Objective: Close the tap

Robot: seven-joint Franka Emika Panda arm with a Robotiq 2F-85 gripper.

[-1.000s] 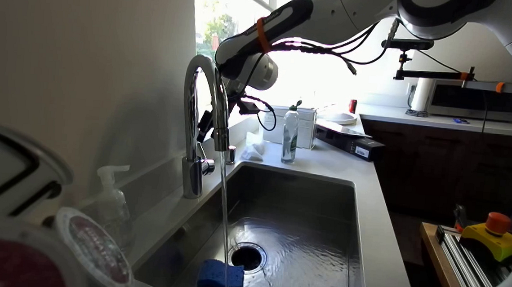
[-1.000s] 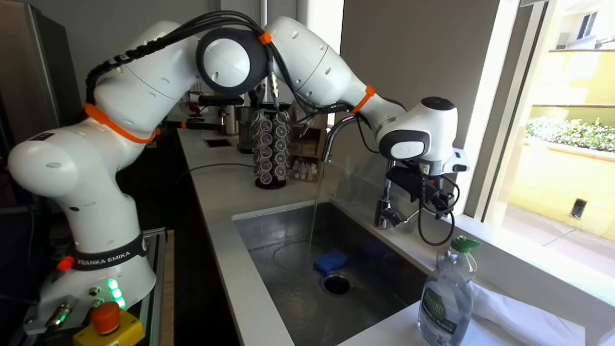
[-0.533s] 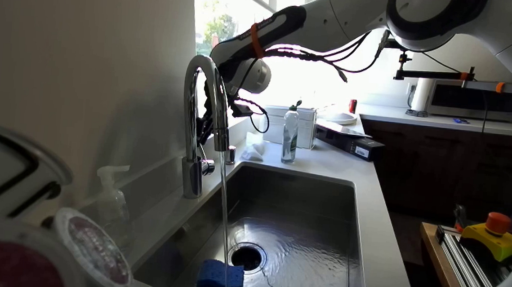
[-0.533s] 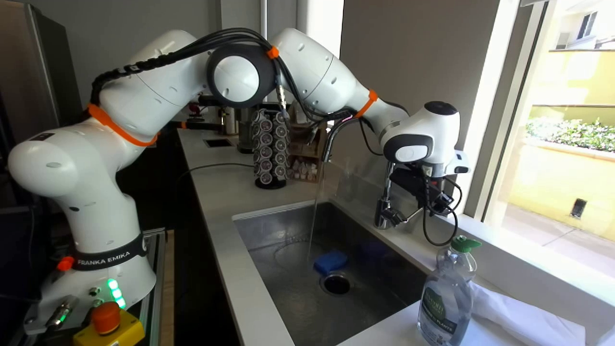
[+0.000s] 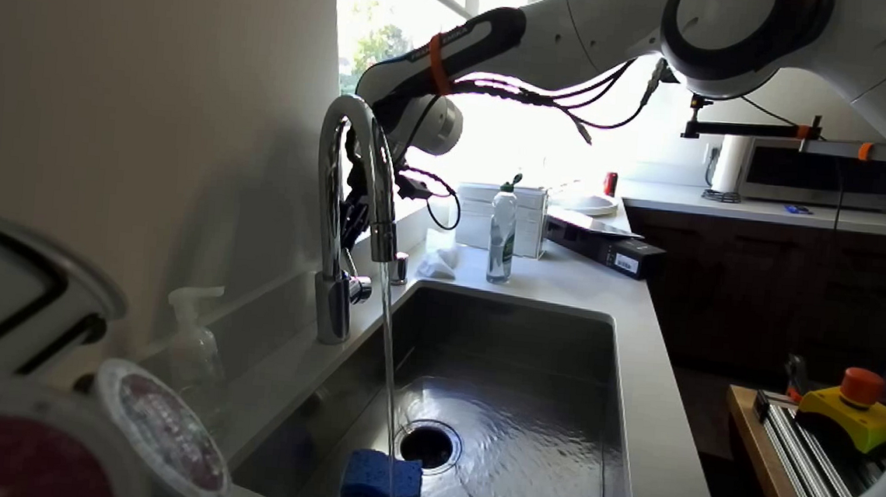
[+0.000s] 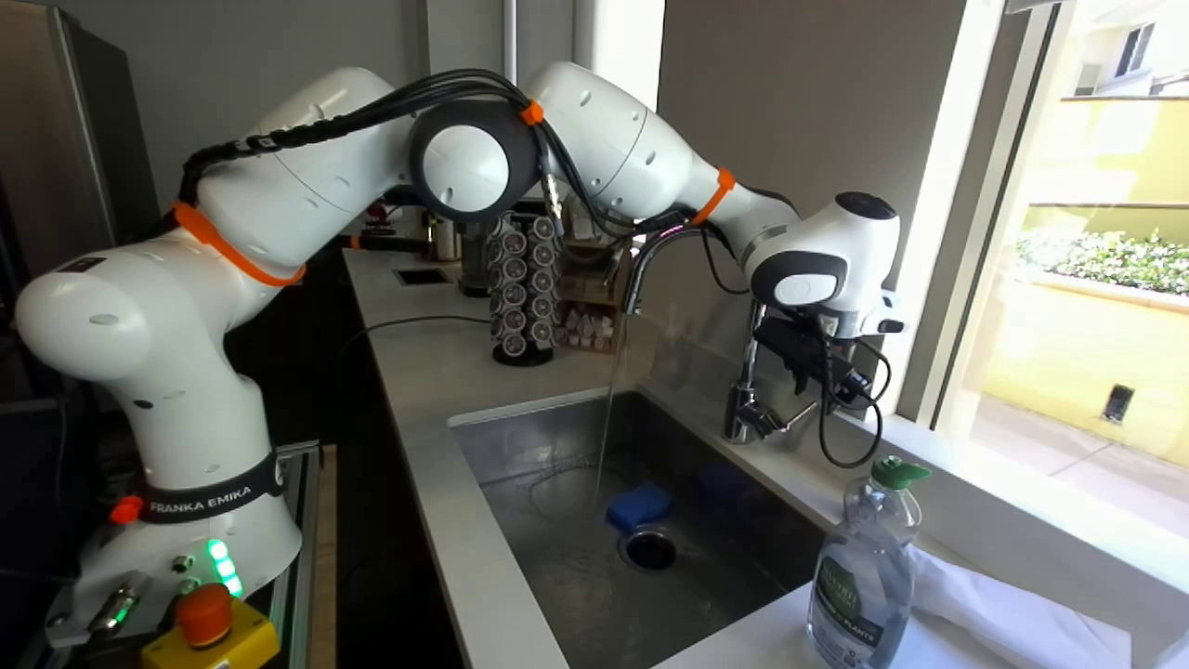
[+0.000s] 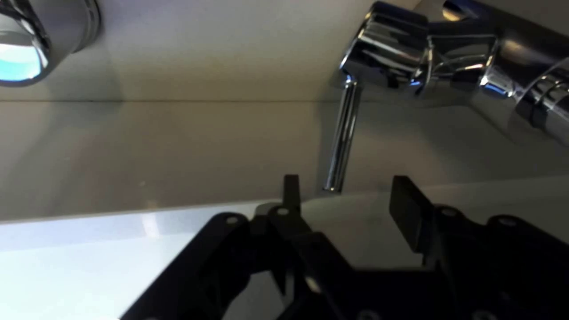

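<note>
The tap is a chrome gooseneck faucet on the counter behind the sink, also in the other exterior view. Water runs from its spout in both exterior views. In the wrist view its body is at upper right. Its thin side lever points down toward my gripper, and it also shows in an exterior view. My gripper is open and empty. The lever's tip appears between the two fingertips, nearer the left one; I see no contact. In the exterior views my gripper is partly hidden by the spout and cables.
A steel sink holds a blue sponge. A clear dish soap bottle and white cloth stand near the window. A chrome cylinder is at upper left in the wrist view. The wall and window sill are close to my hand.
My arm's elbow has sunk, and the hand has shifted a little toward the wall and window. The tap and lever have not visibly moved; the water runs throughout.
</note>
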